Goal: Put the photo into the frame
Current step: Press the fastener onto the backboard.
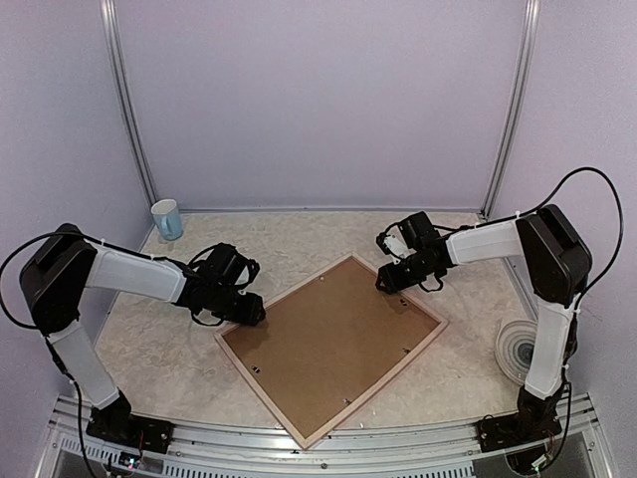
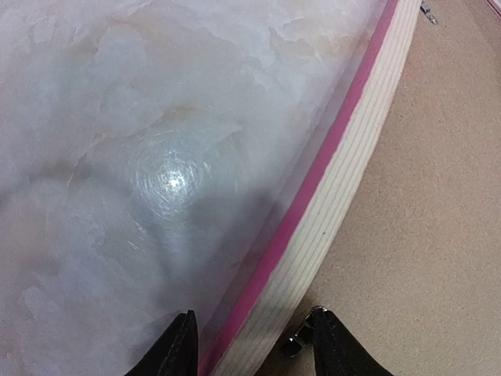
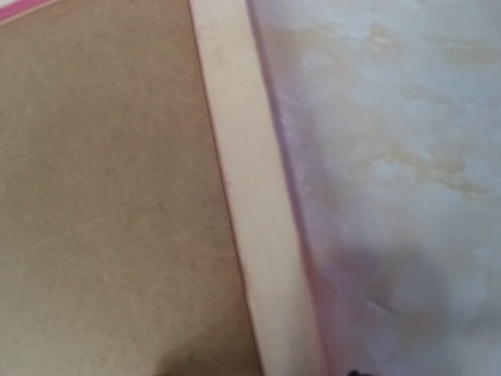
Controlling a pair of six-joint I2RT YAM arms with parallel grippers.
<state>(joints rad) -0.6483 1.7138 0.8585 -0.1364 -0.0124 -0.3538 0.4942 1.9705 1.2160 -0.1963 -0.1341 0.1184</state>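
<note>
- Frame [image 2: 344,188] lies face down at the middle of the worktop [image 1: 159,349], turned like a diamond. Its pale wood back is up and only a thin pink lip shows along the edge.
- Left gripper [image 2: 254,348] is at the frame's 9 o'clock corner. Its jaws stand partly apart, one finger on each side of the rail. I cannot tell whether they press on it yet.
- Right gripper [image 1: 403,277] hangs over the rail at about 1 o'clock. Its fingers barely show in its own view, so I cannot tell how wide they stand or whether they hold anything.
- The step in hand looks like taking the frame by two rails to lift or turn it.
  - Seat each rail deep between the fingers.
  - Keep the left gripper's right finger off the small metal clip [image 2: 293,345] beside it.
  - Raise both sides evenly so the thin rails do not twist or slip.
- Inside the frame sits the brown backing board [image 1: 333,334]. The photo shows in no view, and whether it lies under the board I cannot tell.
- A pale cup [image 1: 166,218] stands at 10 o'clock, its contents hidden.
- A ringed round white thing [image 1: 518,349] lies at 4 o'clock. It may be a plate, but I cannot tell.
</note>
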